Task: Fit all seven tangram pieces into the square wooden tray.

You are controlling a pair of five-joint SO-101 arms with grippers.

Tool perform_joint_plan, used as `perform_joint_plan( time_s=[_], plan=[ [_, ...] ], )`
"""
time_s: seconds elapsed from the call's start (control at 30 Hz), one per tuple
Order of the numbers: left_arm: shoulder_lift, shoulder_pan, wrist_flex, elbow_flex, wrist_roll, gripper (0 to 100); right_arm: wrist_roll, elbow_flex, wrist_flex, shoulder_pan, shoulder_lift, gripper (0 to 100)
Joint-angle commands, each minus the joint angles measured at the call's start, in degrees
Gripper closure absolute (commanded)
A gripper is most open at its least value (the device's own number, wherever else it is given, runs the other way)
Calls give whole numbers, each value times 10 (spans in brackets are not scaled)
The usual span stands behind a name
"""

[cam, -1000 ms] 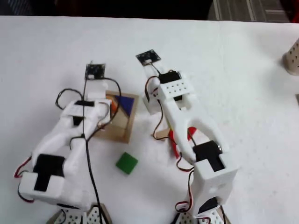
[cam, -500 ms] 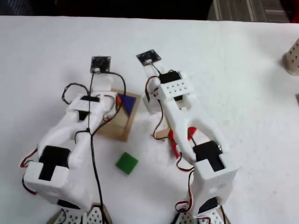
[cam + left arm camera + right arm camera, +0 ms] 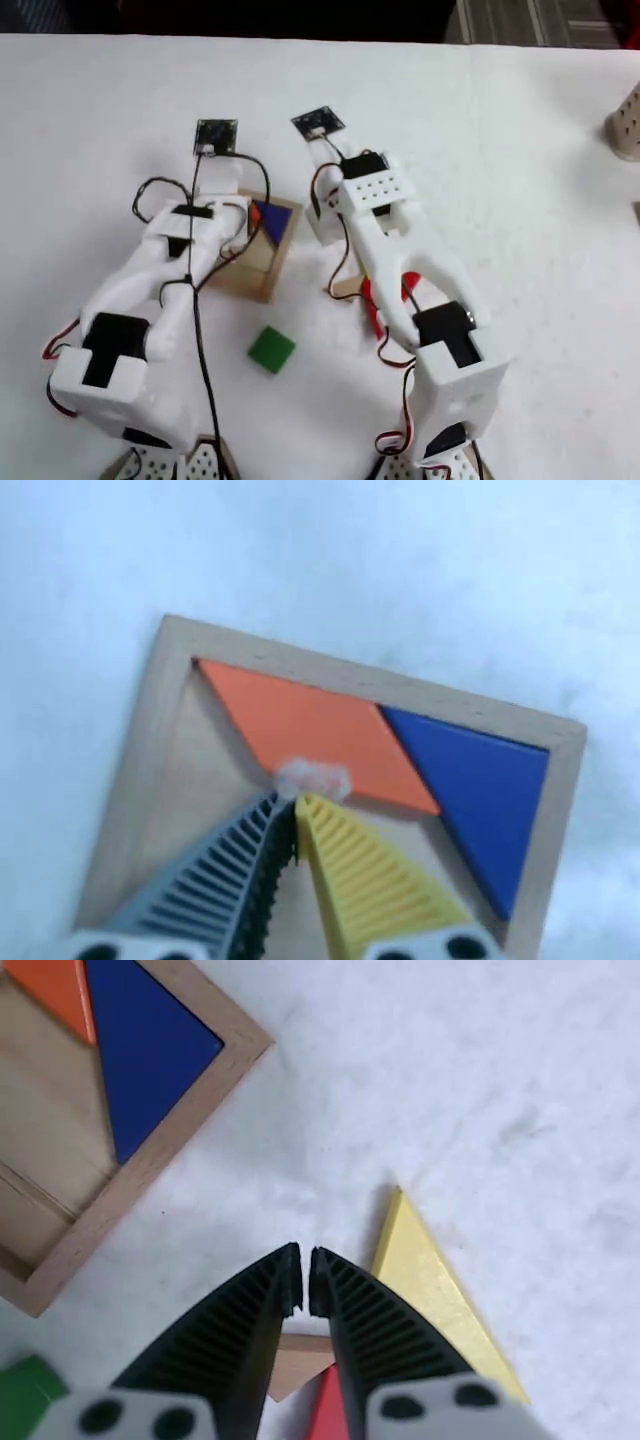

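left tool, right tool closed, empty; we count orange piece, blue piece in tray; green piece at its six o'clock not yet in.

White table w/ wooden tray flat on it, green square loose near tray's corner but apart, yellow triangle, red piece & tan piece bunched close together just right of tray, beige holed object at table's right edge.
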Motion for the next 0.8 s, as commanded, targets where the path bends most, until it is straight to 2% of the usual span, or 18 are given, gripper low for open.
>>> perform_joint_plan(
  time_s=[0.0, 0.2, 0.33, 0.5, 0.77],
  plan=[
    [-7, -39, 33, -48, 5, 976, -5, -7, -7, 4, -38, 979],
    [-2, -82, 34, -72, 79, 976, -5, -7, -7, 2, -38, 979],
    [41, -51, -24, -75, 63, 976, -5, -6, -7, 2, -38, 979],
    [81, -36, 2, -127, 47, 976, -5, -6, -7, 2, -38, 979],
    [80, -27, 4, -133, 47, 976, -5, -8, -7, 3, -38, 979]
  ],
)
